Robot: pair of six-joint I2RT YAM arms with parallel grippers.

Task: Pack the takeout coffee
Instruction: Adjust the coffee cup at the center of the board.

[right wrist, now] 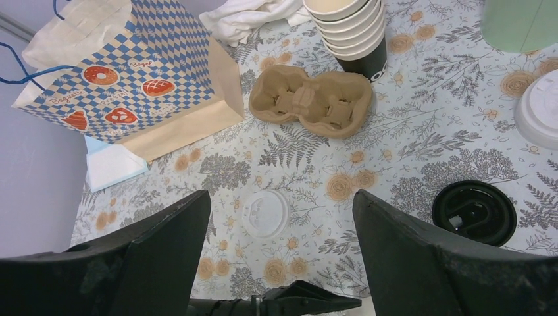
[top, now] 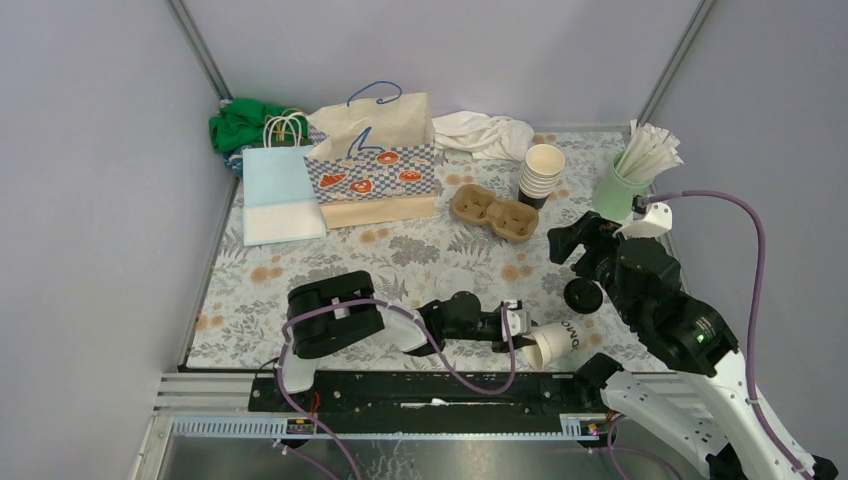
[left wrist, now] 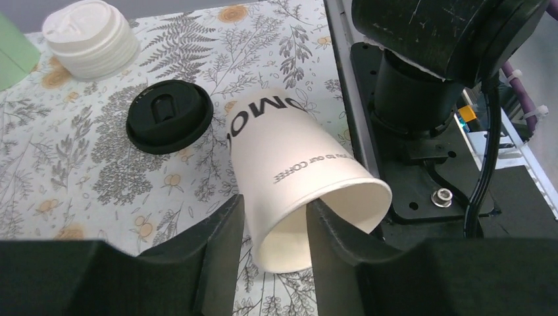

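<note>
- The left pincer point(left wrist: 275, 207) is partly closed astride the rim of the tipped cup point(left wrist: 296, 151). One finger lies outside the paper wall and the other sits at the mouth opening. Both appear to touch the paper, but a firm clamp cannot be confirmed.
- The tipped cup lies on its side on the table point(top: 400, 260) at the near edge, right of centre. Its mouth faces left toward the left pincer. A lying cup rolls under a squeeze across its body, so a hold on the rim wall is probably the intended way to stand it up.
- The right pincer point(right wrist: 281, 204) has its fingers wide apart with nothing between them. It hovers well to the right of a single white lid point(right wrist: 264, 212), and a black lid point(right wrist: 474, 212) lies to the right. This position suits fetching a lid once the cup stands.
- The stack of cups point(top: 541, 172) stands at the back, just right of centre, just beside the cup carrier point(top: 493, 212). The paper bag point(top: 372, 160) stands open to the left of the carrier. Carrier and bag are the likely destinations.
- Caution: the thin paper wall may buckle under a tight pinch.
</note>
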